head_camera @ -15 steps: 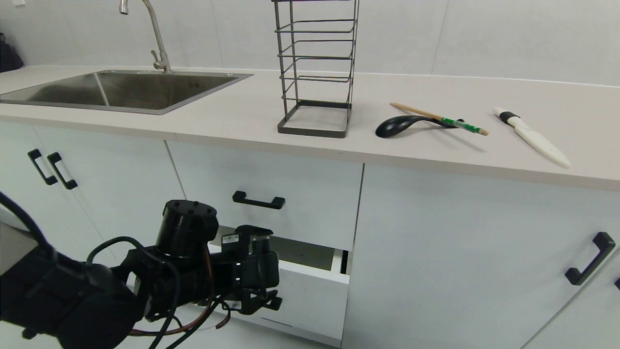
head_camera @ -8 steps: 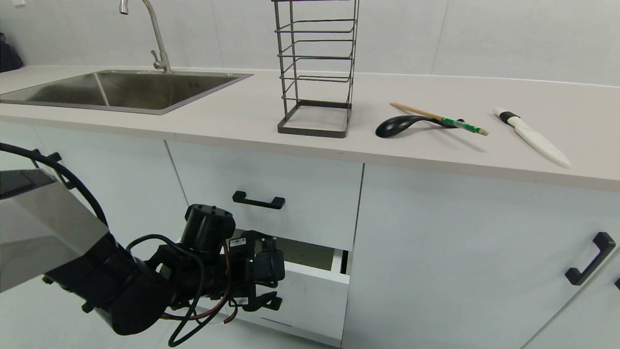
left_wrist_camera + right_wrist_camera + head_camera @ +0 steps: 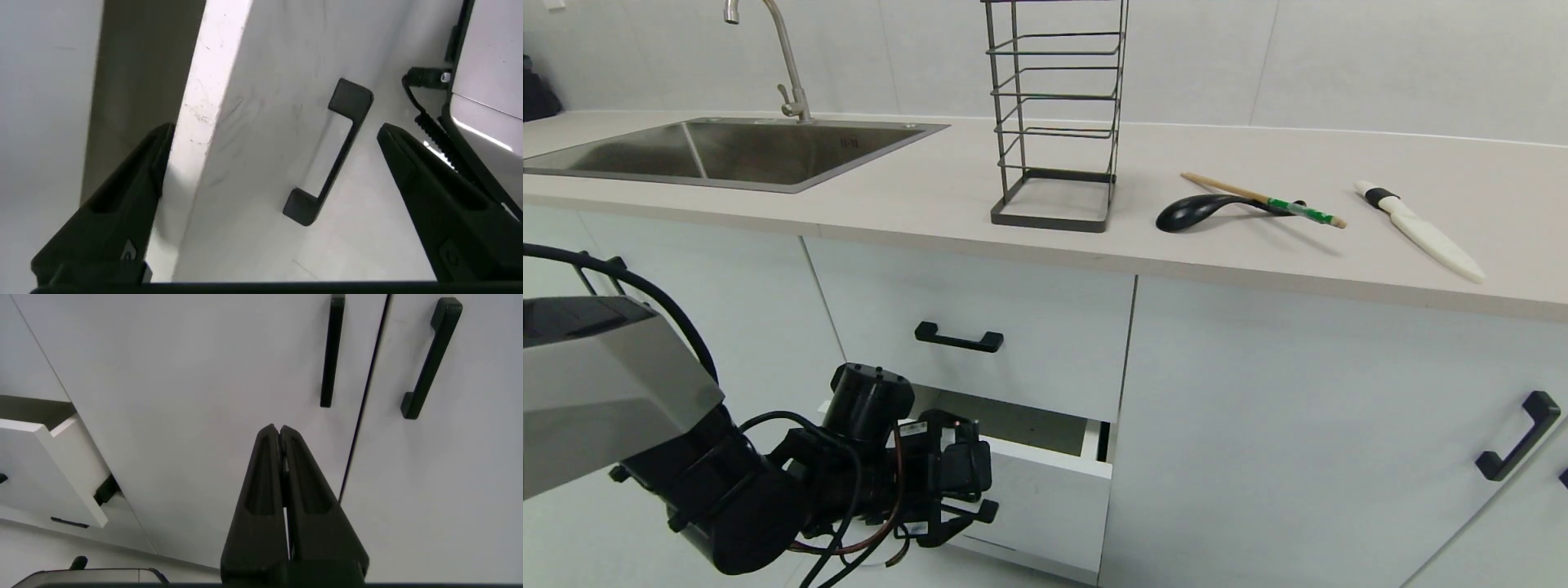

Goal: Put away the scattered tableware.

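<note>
Left end effector [image 3: 970, 500] gapes wide at the drawer handle [image 3: 327, 155]; right end effector [image 3: 283, 434] pinched closed. Spoon [image 3: 1192, 211] lies up at one o'clock.

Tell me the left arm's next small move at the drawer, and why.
Probably ease the left gripper forward, close it on the drawer handle, then pull. It stands open with the handle between its jaws, not touching it. The lower drawer is only partly out, and the spoon, chopsticks and knife lie on the counter.
</note>
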Robot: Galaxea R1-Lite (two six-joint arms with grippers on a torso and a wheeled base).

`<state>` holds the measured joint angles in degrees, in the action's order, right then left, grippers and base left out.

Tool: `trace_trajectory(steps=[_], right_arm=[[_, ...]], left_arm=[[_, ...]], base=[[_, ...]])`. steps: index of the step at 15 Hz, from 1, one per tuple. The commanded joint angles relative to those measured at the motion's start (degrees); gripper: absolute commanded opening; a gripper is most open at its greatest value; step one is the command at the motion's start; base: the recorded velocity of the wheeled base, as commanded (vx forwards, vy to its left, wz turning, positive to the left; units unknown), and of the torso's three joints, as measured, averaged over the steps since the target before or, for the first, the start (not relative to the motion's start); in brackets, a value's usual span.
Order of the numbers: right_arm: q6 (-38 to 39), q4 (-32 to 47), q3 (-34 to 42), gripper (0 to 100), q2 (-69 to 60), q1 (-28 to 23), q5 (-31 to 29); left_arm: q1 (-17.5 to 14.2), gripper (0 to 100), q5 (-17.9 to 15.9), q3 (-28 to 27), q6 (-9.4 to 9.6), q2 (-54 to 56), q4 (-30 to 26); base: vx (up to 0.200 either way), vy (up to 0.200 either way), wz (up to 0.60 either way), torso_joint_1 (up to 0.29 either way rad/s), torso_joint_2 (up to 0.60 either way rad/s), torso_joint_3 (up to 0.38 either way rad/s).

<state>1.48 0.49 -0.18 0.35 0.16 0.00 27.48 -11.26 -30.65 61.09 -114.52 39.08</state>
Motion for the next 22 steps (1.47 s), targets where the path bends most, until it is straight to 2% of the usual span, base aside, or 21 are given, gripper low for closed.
trace_trajectory(steps=[1, 5, 13, 18, 20, 21, 22], right_arm=[[0.0, 0.0, 0.0, 0, 0.0, 0.0, 0.0], [0.0, 0.0, 0.0, 0, 0.1, 0.0, 0.0], [0.0, 0.0, 0.0, 0, 0.1, -0.1, 0.0], [0.0, 0.0, 0.0, 0, 0.1, -0.1, 0.0], [0.0, 0.0, 0.0, 0, 0.0, -0.1, 0.0], [0.0, 0.0, 0.0, 0, 0.1, -0.1, 0.0], [0.0, 0.0, 0.0, 0, 0.1, 0.0, 0.0]], left_arm=[[-0.1, 100, 0.0, 1.8, 0.00, 0.2, -0.2], [0.1, 100, 0.0, 4.5, 0.00, 2.5, -0.1], [1.3, 100, -0.1, 13.8, -0.18, 9.2, -0.2], [1.5, 100, -0.2, 15.2, -0.27, 11.0, -0.3], [1.3, 100, -1.9, 17.8, -1.32, 17.7, -1.1], [1.2, 100, -2.6, 19.3, -3.08, 21.4, -1.6], [1.4, 100, -2.8, 20.3, -5.89, 25.0, -2.4]], base=[[0.000, 0.000, 0.00, 0.000, 0.00, 0.000], [0.000, 0.000, 0.00, 0.000, 0.00, 0.000], [0.000, 0.000, 0.00, 0.000, 0.00, 0.000], [0.000, 0.000, 0.00, 0.000, 0.00, 0.000], [0.000, 0.000, 0.00, 0.000, 0.00, 0.000], [0.000, 0.000, 0.00, 0.000, 0.00, 0.000], [0.000, 0.000, 0.00, 0.000, 0.00, 0.000]])
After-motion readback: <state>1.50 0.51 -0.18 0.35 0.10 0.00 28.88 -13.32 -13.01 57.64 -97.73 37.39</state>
